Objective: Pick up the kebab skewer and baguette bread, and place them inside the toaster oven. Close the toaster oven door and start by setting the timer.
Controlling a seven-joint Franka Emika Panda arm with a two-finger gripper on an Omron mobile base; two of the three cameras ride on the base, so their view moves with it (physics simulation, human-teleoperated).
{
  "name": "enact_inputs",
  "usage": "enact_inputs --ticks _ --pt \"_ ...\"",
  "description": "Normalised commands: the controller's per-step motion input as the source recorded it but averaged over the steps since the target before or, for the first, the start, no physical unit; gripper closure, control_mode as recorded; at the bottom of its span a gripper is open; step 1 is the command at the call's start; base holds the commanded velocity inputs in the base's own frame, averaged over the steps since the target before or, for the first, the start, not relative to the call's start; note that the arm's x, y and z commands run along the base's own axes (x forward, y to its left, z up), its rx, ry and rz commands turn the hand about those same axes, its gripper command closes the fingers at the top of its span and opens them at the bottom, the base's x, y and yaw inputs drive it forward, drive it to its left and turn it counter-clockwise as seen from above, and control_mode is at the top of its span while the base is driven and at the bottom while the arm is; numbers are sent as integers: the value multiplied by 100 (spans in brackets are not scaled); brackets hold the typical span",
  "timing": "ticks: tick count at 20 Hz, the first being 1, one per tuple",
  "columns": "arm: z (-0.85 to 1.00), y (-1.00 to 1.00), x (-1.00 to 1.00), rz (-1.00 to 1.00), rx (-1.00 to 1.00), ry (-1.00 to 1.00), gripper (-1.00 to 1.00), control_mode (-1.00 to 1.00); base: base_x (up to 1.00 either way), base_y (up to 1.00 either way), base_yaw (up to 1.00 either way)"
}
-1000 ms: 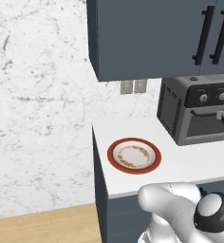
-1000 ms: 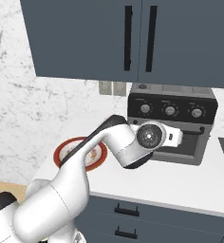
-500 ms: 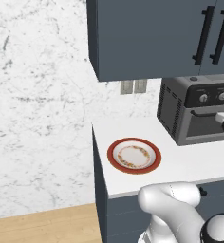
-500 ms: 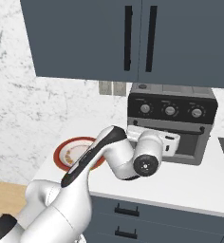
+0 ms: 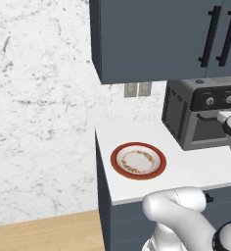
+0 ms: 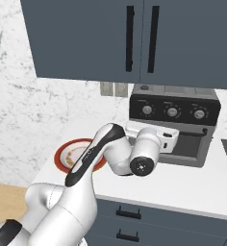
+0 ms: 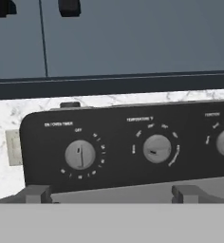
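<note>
Arm [image 6: 106, 153]: glossy white rounded shell segments, bulbous at the joints. One black strip runs lengthwise along a link. Round dark grey joint cap with a small pale centre dot. Hand [image 6: 168, 140]: white, boxy housing. Base: white body, black patch at lower edge.

Even, bright rendered light throughout, soft faint shadows, no glare; hand view slightly blurry.

The white counter [image 5: 186, 169] carries the plate [image 5: 138, 161] and the toaster oven [image 5: 200, 112].
</note>
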Motion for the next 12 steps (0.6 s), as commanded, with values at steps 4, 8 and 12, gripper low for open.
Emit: enact_inputs --ticks 4,8,12 --pt "4 6 0 0 0 0 -100 -100 0 0 0" --pt "0 29 0 1 -1 -1 -100 -100 0 0 0" --pt "1 39 19 0 -3 0 -100 -100 0 0 0"
